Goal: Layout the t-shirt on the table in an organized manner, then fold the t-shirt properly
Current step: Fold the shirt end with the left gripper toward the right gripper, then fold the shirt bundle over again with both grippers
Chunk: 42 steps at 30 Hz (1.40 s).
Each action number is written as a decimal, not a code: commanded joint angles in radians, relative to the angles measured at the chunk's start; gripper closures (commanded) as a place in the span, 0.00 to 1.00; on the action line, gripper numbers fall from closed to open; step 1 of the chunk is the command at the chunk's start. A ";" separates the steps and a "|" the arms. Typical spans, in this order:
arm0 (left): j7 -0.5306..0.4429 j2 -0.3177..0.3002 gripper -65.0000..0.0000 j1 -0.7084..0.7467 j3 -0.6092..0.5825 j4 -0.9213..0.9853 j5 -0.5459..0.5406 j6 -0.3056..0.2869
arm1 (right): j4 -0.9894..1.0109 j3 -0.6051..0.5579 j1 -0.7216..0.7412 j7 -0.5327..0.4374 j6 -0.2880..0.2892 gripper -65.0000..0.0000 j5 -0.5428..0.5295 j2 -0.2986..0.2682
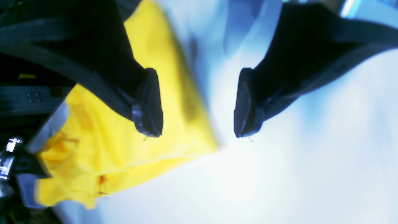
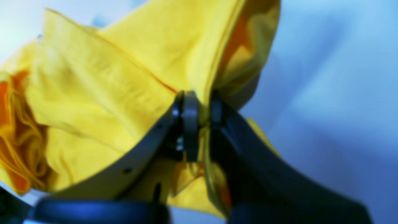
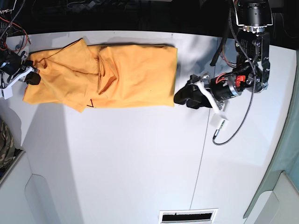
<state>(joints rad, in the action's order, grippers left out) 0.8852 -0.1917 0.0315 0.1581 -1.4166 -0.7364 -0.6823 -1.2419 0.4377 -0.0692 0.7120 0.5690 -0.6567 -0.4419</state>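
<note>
- My right end effector point(image 2: 200, 124) pinches the t-shirt point(image 3: 117, 74) at its left end, ready to pull it flat.
- My left end effector point(image 1: 198, 102) hangs released beside the right hem, over the bench point(image 3: 140, 163).

left gripper point(image 1: 199, 102): jaws wide apart, nothing between them
t-shirt point(image 1: 124, 146): yellow, rumpled, behind the left-hand fingertip point(image 1: 149, 102)
table point(image 1: 279, 174): white, under the right-hand fingertip

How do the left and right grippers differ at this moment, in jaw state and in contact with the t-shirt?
The left gripper stands wide open with nothing between its fingers; the right gripper is shut on a fold of the t-shirt. The left gripper sits beside one end of the shirt over the table, apart from the cloth; the right gripper pinches the opposite end. Both sit low, near the shirt's ends.
</note>
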 commanded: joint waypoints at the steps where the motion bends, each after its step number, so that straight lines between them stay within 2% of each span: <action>1: -0.006 -0.012 0.39 0.012 -0.002 -0.017 -0.022 -0.016 | -0.041 0.026 0.011 -0.018 0.003 1.00 -0.018 -0.023; 4: -0.007 -0.019 0.39 0.073 -0.003 -0.017 -0.023 -0.016 | -0.126 0.059 0.011 0.016 0.003 1.00 -0.103 -0.023; 7: -0.034 -0.018 0.39 0.126 -0.016 -0.016 -0.023 -0.016 | -0.252 0.060 0.011 0.092 0.008 1.00 -0.205 -0.010; 9: -0.061 -0.016 0.39 0.153 -0.038 -0.016 -0.022 -0.016 | -0.346 0.060 0.010 0.132 0.012 1.00 -0.225 0.019; 14: -0.058 0.024 0.39 0.171 -0.105 0.017 0.010 -0.016 | -0.504 0.024 0.005 0.145 0.013 1.00 -0.260 0.135; 19: -0.059 0.050 0.39 0.171 -0.115 0.072 0.023 -0.016 | -0.529 -0.132 -0.016 0.145 0.016 1.00 -0.243 0.264; 22: -0.068 0.050 0.39 0.170 -0.111 0.079 0.023 -0.016 | -0.529 -0.254 -0.068 0.134 0.019 1.00 -0.214 0.317; 25: -0.073 0.050 0.39 0.158 -0.111 0.079 0.023 -0.016 | -0.529 -0.363 -0.117 0.114 0.022 1.00 -0.160 0.350; 29: -0.073 0.047 0.39 0.157 -0.101 0.079 0.022 -0.016 | -0.529 -0.472 -0.166 0.106 0.022 1.00 -0.094 0.357; 30: -0.073 0.047 0.39 0.157 -0.092 0.079 0.020 -0.016 | -0.529 -0.492 -0.171 0.106 0.022 0.98 -0.080 0.357; 32: -0.073 0.043 0.39 0.156 -0.062 0.079 -0.003 -0.016 | -0.529 -0.521 -0.172 0.107 0.022 0.68 -0.075 0.356; 33: -0.073 0.041 0.39 0.155 -0.043 0.079 -0.016 -0.016 | -0.529 -0.527 -0.172 0.106 0.022 0.58 -0.079 0.357; 34: -0.072 0.041 0.39 0.155 -0.023 0.079 -0.024 -0.016 | -0.530 -0.528 -0.170 0.099 0.022 0.51 -0.089 0.357; 39: -0.055 0.020 0.39 0.155 0.046 0.079 -0.061 -0.016 | -0.565 -0.528 -0.122 0.092 0.023 0.49 -0.101 0.357; 42: -0.039 -0.018 0.42 0.158 0.071 0.058 -0.100 -0.016 | -0.586 -0.522 -0.057 0.076 0.022 0.50 -0.056 0.357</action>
<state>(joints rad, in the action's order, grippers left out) 0.8505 -0.1967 0.1913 0.2222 -1.3422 -0.8299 -0.7025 -1.8076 -0.0891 -0.1387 0.8120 0.5842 -0.6971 -0.0860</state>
